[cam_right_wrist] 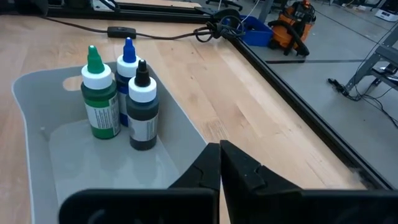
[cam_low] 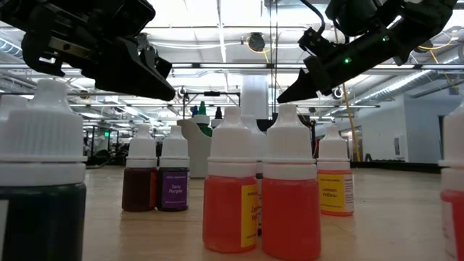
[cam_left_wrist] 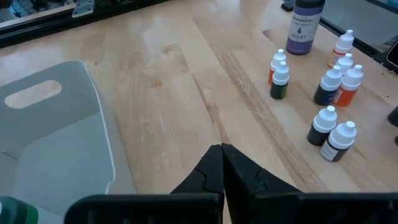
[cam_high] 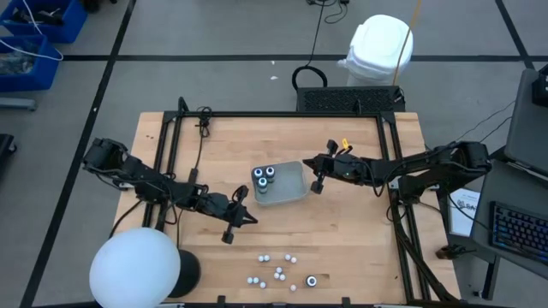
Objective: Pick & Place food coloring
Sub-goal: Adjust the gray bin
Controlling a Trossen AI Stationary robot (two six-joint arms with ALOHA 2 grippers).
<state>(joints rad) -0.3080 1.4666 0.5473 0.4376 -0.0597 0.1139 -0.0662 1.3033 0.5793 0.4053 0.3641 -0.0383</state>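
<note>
A robotics lab or open industrial workspace is showing here. A wooden worktable [cam_high: 342,222] framed by black metal rails is standing on a grey floor marked with dark tape lines. Blue storage bins [cam_high: 34,38] are sitting at one corner, and a computer keyboard [cam_high: 518,235] is lying on a side desk. Beyond the table, ceiling strip lights [cam_low: 217,32] and exposed pipes are running across a large open hall.

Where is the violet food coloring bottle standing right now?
In the high view the violet bottle stands upright near the table's front edge, at the right end of the small white-capped bottles, well apart from the tray.
</note>
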